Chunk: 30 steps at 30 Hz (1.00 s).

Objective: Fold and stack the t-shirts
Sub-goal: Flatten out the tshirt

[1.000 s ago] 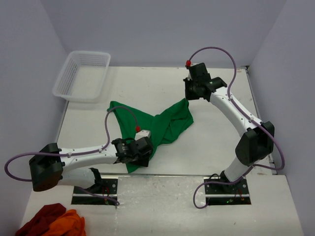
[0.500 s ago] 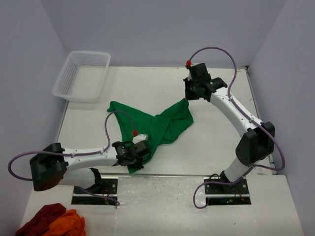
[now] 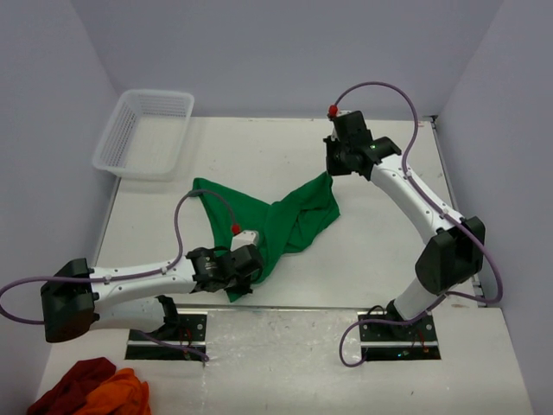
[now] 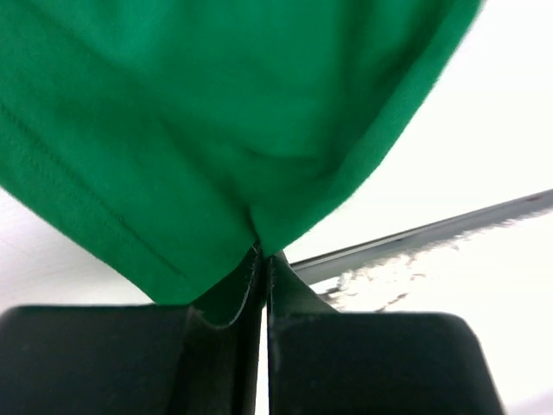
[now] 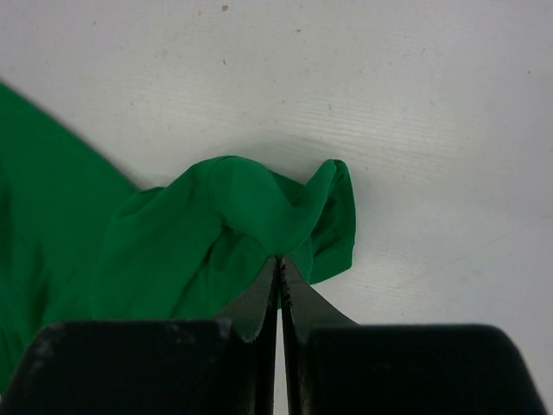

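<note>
A bright green t-shirt (image 3: pixel 276 220) lies crumpled across the middle of the white table, stretched from near left to far right. My left gripper (image 3: pixel 244 275) is shut on the t-shirt's near edge (image 4: pixel 216 173), the cloth pinched between its black fingers (image 4: pixel 294 285). At the far corner of the t-shirt (image 5: pixel 259 207), my right gripper (image 3: pixel 333 171) is shut on a bunched fold. Both grips show close up, the left gripper (image 4: pixel 262 255) and the right gripper (image 5: pixel 278 259) each with jaws pressed together on green cloth.
A white mesh basket (image 3: pixel 145 132) stands at the far left corner. Dark red and orange cloths (image 3: pixel 91 389) lie bunched at the near left, off the table. A metal strip (image 4: pixel 432 229) runs along the table's near edge.
My left gripper closed on the t-shirt's near edge and the left arm slid slightly left and nearer. The right arm held still.
</note>
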Each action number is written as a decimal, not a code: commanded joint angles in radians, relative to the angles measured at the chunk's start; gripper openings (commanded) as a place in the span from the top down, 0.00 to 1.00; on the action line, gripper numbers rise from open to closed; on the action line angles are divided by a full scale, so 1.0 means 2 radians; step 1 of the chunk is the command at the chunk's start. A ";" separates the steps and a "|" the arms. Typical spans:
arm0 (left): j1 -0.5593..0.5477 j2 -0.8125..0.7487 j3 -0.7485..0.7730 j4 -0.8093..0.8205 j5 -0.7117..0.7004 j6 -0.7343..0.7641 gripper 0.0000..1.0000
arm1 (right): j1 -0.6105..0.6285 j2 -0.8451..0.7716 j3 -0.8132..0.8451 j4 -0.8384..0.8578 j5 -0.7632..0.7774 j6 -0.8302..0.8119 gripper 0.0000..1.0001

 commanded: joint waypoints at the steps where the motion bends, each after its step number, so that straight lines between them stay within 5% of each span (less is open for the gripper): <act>1: -0.007 -0.016 0.034 -0.012 -0.033 -0.004 1.00 | -0.001 -0.028 0.010 0.012 0.024 0.009 1.00; 7: -0.010 -0.015 0.099 -0.048 -0.063 0.027 1.00 | -0.002 -0.034 0.007 0.012 0.052 0.017 1.00; 30: -0.010 0.000 0.528 -0.278 -0.381 0.190 1.00 | -0.001 -0.191 0.132 0.008 0.099 -0.031 1.00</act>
